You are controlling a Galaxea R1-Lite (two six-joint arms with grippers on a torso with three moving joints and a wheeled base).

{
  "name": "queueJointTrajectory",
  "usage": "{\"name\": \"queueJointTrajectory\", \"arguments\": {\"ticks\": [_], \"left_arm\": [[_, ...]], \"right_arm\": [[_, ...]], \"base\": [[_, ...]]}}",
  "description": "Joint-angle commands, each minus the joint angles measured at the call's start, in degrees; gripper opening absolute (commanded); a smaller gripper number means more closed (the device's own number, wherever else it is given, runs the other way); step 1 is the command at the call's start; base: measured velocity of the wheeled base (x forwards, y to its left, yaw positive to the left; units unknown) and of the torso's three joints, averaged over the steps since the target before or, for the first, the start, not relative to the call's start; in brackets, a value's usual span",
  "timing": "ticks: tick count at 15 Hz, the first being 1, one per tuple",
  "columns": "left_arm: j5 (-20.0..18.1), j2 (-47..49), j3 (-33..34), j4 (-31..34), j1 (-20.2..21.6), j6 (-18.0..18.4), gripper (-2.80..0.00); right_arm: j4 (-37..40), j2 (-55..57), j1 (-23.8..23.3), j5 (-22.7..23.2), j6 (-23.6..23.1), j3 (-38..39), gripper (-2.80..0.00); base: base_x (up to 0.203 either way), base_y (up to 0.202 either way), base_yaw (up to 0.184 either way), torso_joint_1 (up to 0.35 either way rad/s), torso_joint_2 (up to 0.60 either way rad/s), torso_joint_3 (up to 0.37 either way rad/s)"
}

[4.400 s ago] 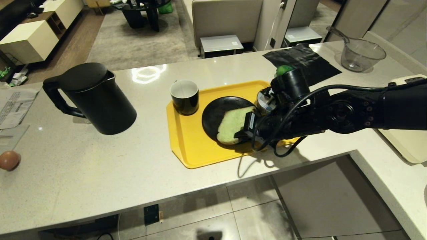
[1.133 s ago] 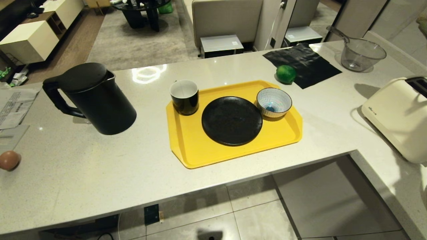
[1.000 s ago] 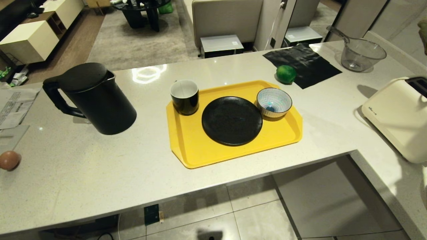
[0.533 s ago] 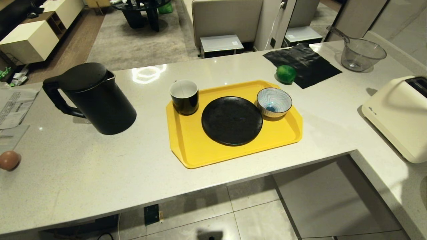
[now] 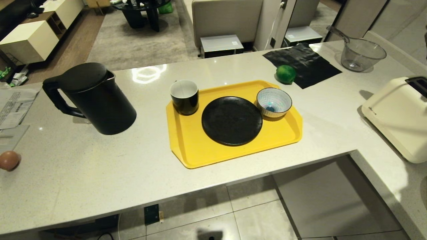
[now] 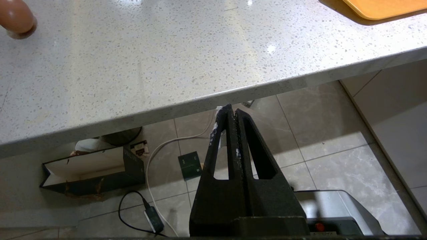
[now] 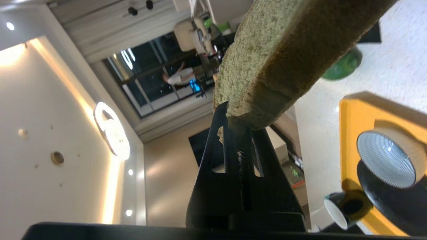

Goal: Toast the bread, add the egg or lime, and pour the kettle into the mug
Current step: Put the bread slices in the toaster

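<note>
One corner pinch: bread (image 7: 267,63) is clamped by right gripper (image 7: 235,125); slip risked
Left gripper (image 6: 231,115): jaws together, parked
Toaster (image 5: 397,116): right edge; slot easily missed

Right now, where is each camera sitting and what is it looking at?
Head view: up on the robot's head, looking down at the counter, yellow tray and kettle; no arm shows.
Left wrist view: behind the shut left gripper, low by the counter edge, facing the floor.
Right wrist view: behind the right gripper, tipped up at the room, pinching the bread.
Shared: the egg shows in head and left wrist views; the striped bowl in head and right wrist views.
</note>
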Motion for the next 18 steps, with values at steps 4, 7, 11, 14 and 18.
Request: {"name": "queueJointTrajectory", "arguments": {"ticks": [4, 7, 11, 14, 18], "left_arm": [[-0.01, -0.04, 0.00, -0.02, 0.06, 0.04, -2.80], [-0.04, -0.04, 0.00, 0.02, 0.09, 0.00, -2.80], [0.01, -0.04, 0.00, 0.07, 0.01, 0.00, -2.80], [0.01, -0.04, 0.00, 0.07, 0.10, -0.09, -2.80], [0.01, -0.04, 0.00, 0.07, 0.01, -0.08, -2.80]], "right_arm": [[0.10, -3.16, 0.00, 1.00, 0.34, 1.50, -2.80], [0.01, -4.13, 0.00, 1.05, 0.16, 2.60, -2.80], [0.01, -5.03, 0.09, 1.48, 0.16, 2.69, -2.80], [0.01, -5.31, 0.09, 2.68, 0.07, 2.78, -2.80], [-0.07, -5.73, 0.09, 2.76, -0.01, 3.48, -2.80]], "base": [[0.000, 0.000, 0.000, 0.000, 0.00, 0.000], [0.000, 0.000, 0.000, 0.000, 0.00, 0.000], [0.000, 0.000, 0.000, 0.000, 0.00, 0.000], [0.000, 0.000, 0.000, 0.000, 0.00, 0.000], [0.000, 0.000, 0.000, 0.000, 0.00, 0.000]]}}
